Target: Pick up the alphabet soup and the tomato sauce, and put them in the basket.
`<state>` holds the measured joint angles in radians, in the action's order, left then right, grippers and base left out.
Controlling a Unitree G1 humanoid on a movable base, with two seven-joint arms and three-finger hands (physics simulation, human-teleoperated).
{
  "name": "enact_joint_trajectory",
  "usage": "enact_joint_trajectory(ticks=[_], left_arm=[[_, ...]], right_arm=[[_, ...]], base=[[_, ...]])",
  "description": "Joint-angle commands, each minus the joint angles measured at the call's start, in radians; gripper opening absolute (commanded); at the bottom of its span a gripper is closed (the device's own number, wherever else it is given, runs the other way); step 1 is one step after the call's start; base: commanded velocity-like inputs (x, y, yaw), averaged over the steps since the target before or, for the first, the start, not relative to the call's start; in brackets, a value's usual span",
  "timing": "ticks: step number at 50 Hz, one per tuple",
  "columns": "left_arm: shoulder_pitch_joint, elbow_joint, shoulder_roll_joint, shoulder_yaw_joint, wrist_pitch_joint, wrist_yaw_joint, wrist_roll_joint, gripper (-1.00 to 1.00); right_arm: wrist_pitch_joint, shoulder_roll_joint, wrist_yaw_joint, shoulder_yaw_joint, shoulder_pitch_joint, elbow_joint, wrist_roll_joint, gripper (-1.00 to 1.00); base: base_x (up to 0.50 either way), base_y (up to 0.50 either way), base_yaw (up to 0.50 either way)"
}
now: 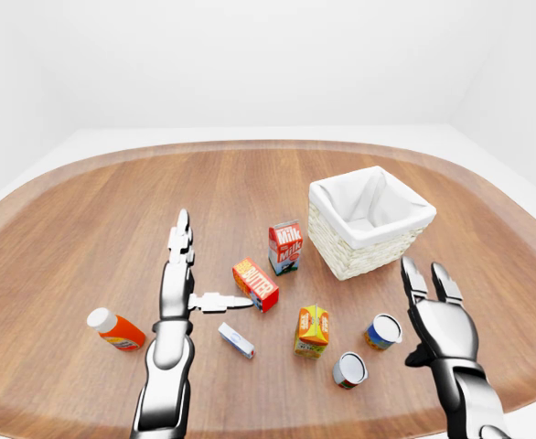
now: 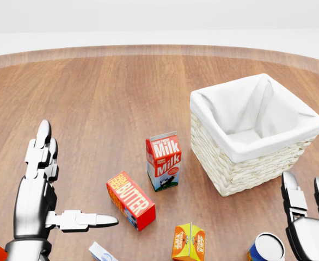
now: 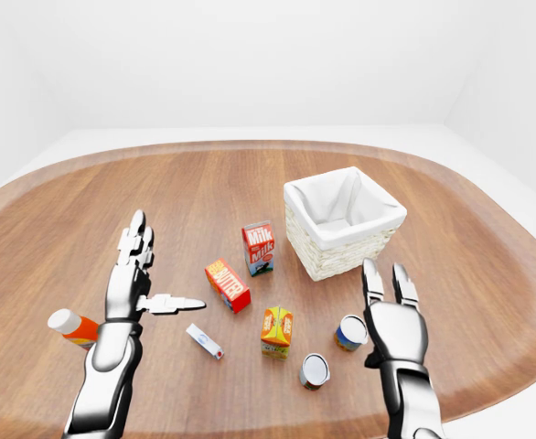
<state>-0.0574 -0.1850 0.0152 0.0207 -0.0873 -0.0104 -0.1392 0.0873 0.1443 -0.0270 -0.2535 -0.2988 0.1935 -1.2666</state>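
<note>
Two cans stand near your right hand [image 1: 442,320] in the left-eye view: a blue-sided can [image 1: 381,331] just at its 9 o'clock, and a red-sided can [image 1: 349,369] lower, at about 8 o'clock from the hand. Which is the alphabet soup and which the tomato sauce, the labels are too small to tell. Both stand upright on the table [image 1: 112,210], apart from each other and untouched.

Your right hand hovers with its fingers [image 1: 409,276] spread and pointing up the view, holding nothing. Your left hand [image 1: 181,274] is spread too, two fingers straight up the view and the thumb [image 1: 222,300] stuck out toward 3 o'clock, its tip just beside the butter box [image 1: 256,283].

From the butter box, the milk carton [image 1: 285,247] stands upright at 1 o'clock, and the basket [image 1: 341,247] with its white liner sits at 2 o'clock, past the milk. An orange juice carton [image 1: 313,330] stands at 5 o'clock from the butter, between it and the cans. A small white box [image 1: 236,340] lies flat at 6 o'clock from the butter. An orange bottle with a white cap [image 1: 114,330] lies on its side at 8 o'clock from your left hand.
</note>
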Motion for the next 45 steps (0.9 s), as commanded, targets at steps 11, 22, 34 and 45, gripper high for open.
enact_joint_trajectory(ticks=[11,22,34,45], left_arm=[[-0.007,-0.007,0.0,0.0,0.0,0.004,0.0,1.0],[-0.007,-0.008,0.0,-0.001,0.0,0.003,-0.001,1.0],[-0.008,-0.005,0.0,0.0,0.0,0.003,0.0,1.0],[-0.003,-0.003,0.0,0.003,0.0,0.001,0.003,1.0]], right_arm=[[0.0,0.022,-0.089,0.072,-0.026,-0.054,-0.084,1.0],[0.0,0.038,-0.126,0.101,-0.011,-0.117,-0.1,1.0],[0.0,0.057,-0.159,0.134,0.018,-0.188,-0.113,1.0],[0.0,0.076,-0.202,0.169,0.05,-0.269,-0.132,1.0]], base=[[0.0,0.0,0.0],[0.0,0.0,0.0],[0.0,0.0,0.0],[0.0,0.0,0.0]])
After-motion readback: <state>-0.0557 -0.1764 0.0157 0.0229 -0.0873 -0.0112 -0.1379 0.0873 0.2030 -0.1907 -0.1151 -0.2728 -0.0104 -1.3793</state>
